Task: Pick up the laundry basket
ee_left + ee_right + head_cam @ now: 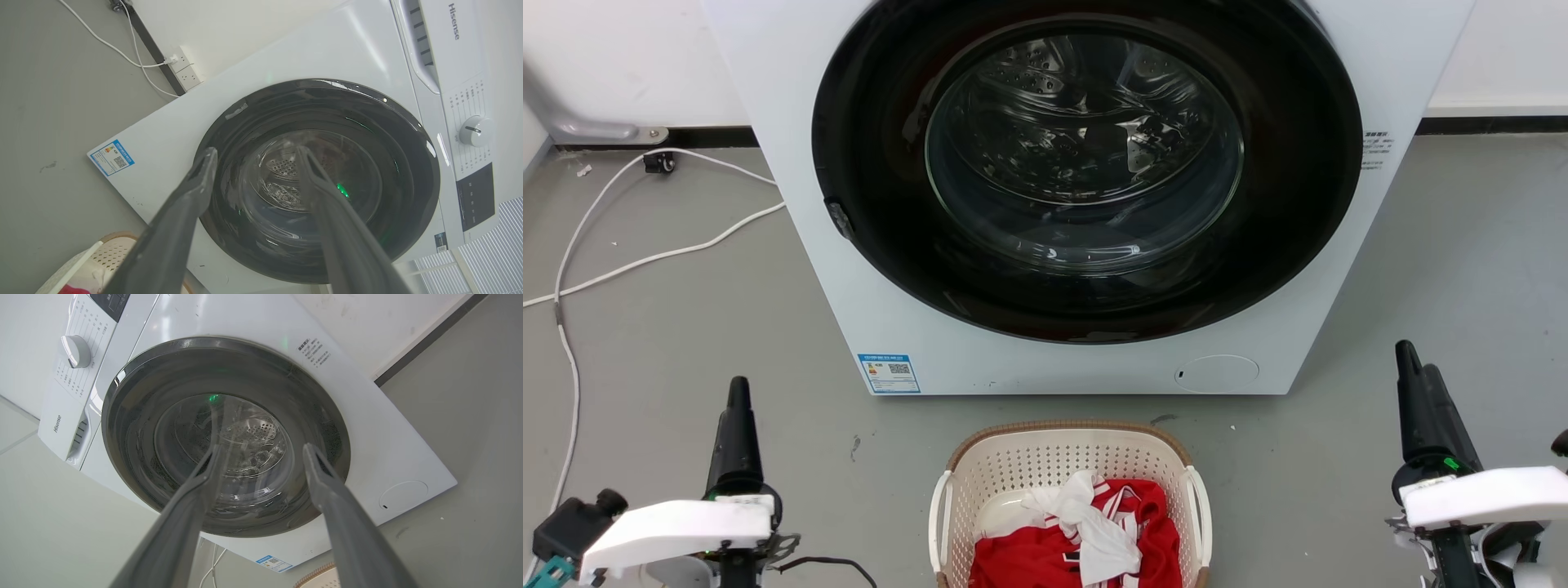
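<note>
The laundry basket point(1045, 459) stands on the grey floor at the bottom centre of the head view, just in front of the washer. It is cream and perforated, with a brown rim and a white handle on each side, and red and white clothes point(1086, 535) lie inside. My left gripper point(738, 392) hangs well to its left and my right gripper point(1417, 359) well to its right, both apart from it. In the wrist views the left gripper point(256, 150) and right gripper point(262, 446) are open and empty. A corner of the basket point(112, 251) shows at the lower left, and a sliver of its rim point(320, 575) at the bottom.
A white washing machine point(792, 163) with a shut round black door point(1086, 180) stands right behind the basket. White cables point(645, 257) trail over the floor at the left, running to a wall socket point(186, 69). Bare grey floor lies on both sides of the basket.
</note>
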